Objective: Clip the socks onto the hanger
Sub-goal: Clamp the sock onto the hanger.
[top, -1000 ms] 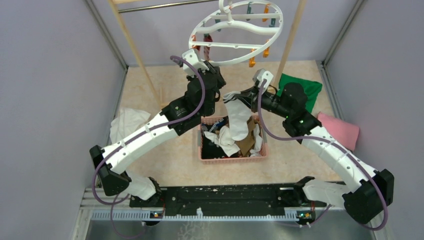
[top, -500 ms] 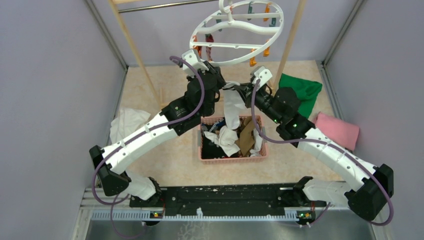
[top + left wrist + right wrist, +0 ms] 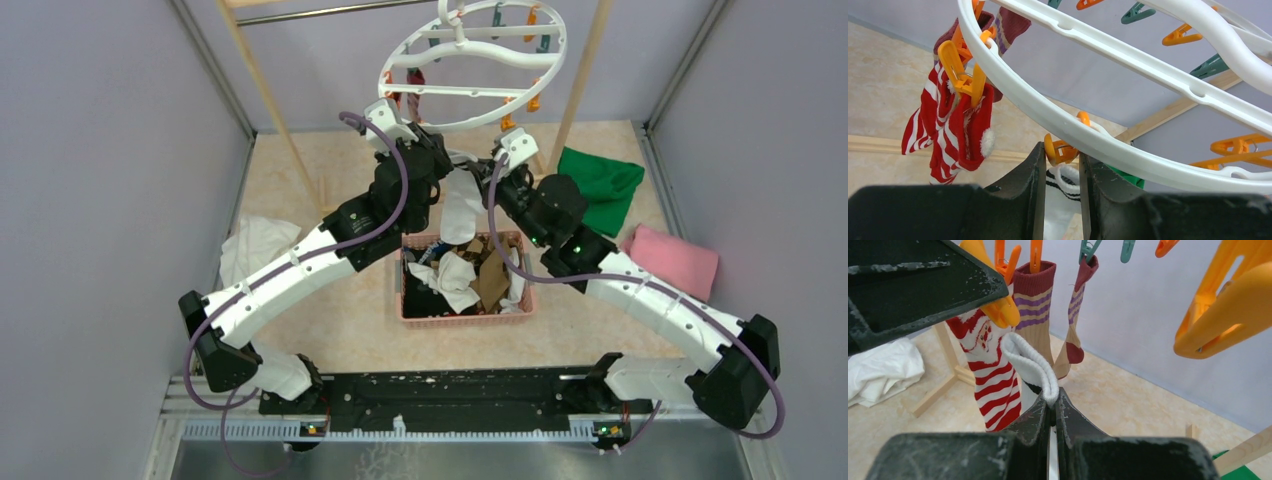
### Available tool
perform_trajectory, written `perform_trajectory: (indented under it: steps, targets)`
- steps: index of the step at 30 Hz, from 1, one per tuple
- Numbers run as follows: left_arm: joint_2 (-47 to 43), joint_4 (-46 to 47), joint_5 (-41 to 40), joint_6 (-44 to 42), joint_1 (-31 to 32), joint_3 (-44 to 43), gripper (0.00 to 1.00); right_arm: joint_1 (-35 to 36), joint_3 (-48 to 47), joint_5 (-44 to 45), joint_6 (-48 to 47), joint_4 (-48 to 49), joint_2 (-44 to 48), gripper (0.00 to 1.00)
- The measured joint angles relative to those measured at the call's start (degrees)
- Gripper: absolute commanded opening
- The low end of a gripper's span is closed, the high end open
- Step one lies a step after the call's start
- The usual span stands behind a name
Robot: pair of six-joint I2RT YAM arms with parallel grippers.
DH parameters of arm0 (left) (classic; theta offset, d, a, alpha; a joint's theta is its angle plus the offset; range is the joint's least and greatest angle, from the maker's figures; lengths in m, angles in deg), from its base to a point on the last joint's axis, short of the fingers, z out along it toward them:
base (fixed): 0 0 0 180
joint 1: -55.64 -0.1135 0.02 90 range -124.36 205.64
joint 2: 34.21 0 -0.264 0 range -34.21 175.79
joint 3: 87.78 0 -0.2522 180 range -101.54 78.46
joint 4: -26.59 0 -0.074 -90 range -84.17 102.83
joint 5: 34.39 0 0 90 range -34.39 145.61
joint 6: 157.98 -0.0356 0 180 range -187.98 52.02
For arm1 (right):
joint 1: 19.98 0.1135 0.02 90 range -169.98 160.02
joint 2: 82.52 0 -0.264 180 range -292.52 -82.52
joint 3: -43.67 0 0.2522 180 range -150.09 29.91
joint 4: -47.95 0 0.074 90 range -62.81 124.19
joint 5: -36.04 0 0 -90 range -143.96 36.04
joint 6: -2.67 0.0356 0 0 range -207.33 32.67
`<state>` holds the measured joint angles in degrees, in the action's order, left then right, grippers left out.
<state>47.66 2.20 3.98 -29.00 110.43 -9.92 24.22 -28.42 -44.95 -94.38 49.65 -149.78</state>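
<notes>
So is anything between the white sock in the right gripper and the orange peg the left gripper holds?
Nothing visible does. The white sock, pinched at its cuff by the right gripper, sits just below the orange peg in the left gripper, with open air between. The red-and-white striped sock hangs beside, not across.

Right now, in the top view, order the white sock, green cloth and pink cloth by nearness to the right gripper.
1. white sock: pinched in the right gripper's fingers.
2. green cloth: to its right.
3. pink cloth: farthest right, toward the bases.
</notes>
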Motion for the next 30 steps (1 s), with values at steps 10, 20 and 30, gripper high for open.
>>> perform_trajectory:
  steps: [10,20,30]
  targets:
    - [0.0,-0.1,0.2,0.1,0.0,0.0,0.04,0.1,-1.5,1.1,0.1,-0.1,-1.2,0.0]
    - [0.0,-0.1,0.4,0.1,0.0,0.0,0.04,0.3,-3.0,0.4,0.7,-0.5,-1.6,0.0]
    - [0.0,-0.1,0.9,0.1,0.0,0.0,0.04,0.3,-2.9,0.4,0.7,-0.5,-1.5,0.0]
